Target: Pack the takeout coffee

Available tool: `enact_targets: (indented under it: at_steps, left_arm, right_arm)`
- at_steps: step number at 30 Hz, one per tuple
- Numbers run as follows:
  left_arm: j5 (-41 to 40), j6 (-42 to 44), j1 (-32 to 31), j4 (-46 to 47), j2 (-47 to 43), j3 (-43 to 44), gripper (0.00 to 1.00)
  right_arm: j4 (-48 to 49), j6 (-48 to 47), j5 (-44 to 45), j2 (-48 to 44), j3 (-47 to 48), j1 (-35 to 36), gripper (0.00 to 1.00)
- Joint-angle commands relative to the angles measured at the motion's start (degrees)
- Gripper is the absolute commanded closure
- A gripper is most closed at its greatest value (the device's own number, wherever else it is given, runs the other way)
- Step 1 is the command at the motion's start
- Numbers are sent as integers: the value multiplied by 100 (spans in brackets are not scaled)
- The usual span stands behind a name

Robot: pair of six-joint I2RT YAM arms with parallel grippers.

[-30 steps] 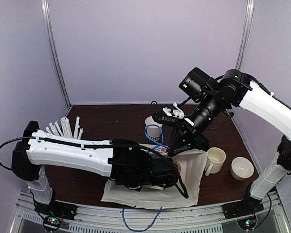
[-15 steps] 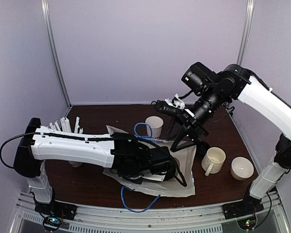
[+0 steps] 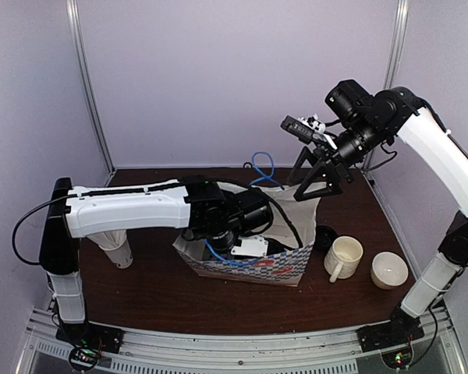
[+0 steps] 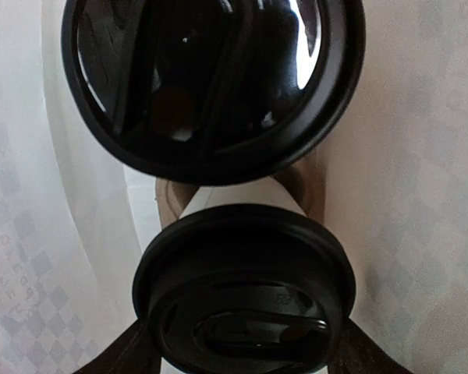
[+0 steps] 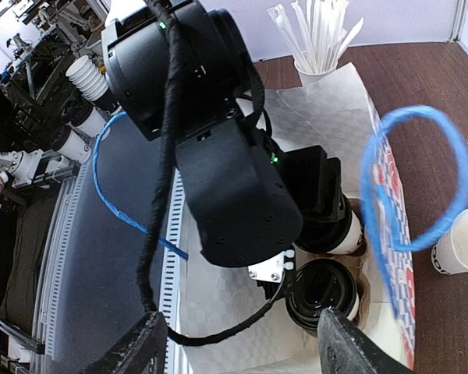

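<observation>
Bag (image 3: 285, 269) stands beneath right claw (image 3: 318, 187), open. Left claw (image 4: 246, 351) straddles nearer lidded cup (image 4: 242, 304); grip unclear. Ahead of right claw, two lidded cups (image 5: 327, 300) sit bagged; a lidless cup (image 5: 462, 241) outside seems left to pack.

Two lidded paper cups (image 5: 320, 290) are counted inside the bag, at lower centre of the right wrist view. Their two black lids (image 4: 246, 288) fill the left wrist view. One paper bag (image 3: 285, 269) is recorded, with two blue handle loops (image 5: 417, 179). One open white cup (image 5: 462, 243), one straw-filled cup (image 5: 316, 74), one cream mug (image 3: 345, 257) and one white bowl (image 3: 390, 269) are noted.
</observation>
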Motion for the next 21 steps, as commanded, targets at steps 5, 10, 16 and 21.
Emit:
enact_targets:
  at_steps: [5, 10, 16, 21]
  left_arm:
    - [1641, -301, 675, -615, 676, 944, 41]
    - [2124, -315, 953, -831, 1165, 1563, 41]
    - [2382, -345, 1203, -1101, 1609, 2103, 41]
    - [2719, -310, 1294, -1197, 1954, 2516, 42]
  right_arm:
    - [-372, -404, -553, -109, -270, -318, 30]
    - [-700, -715, -727, -43, -371, -412, 31]
    - [-885, -1000, -853, -62, -547, -487, 31]
    - [-924, -1121, -977, -61, -758, -507, 31]
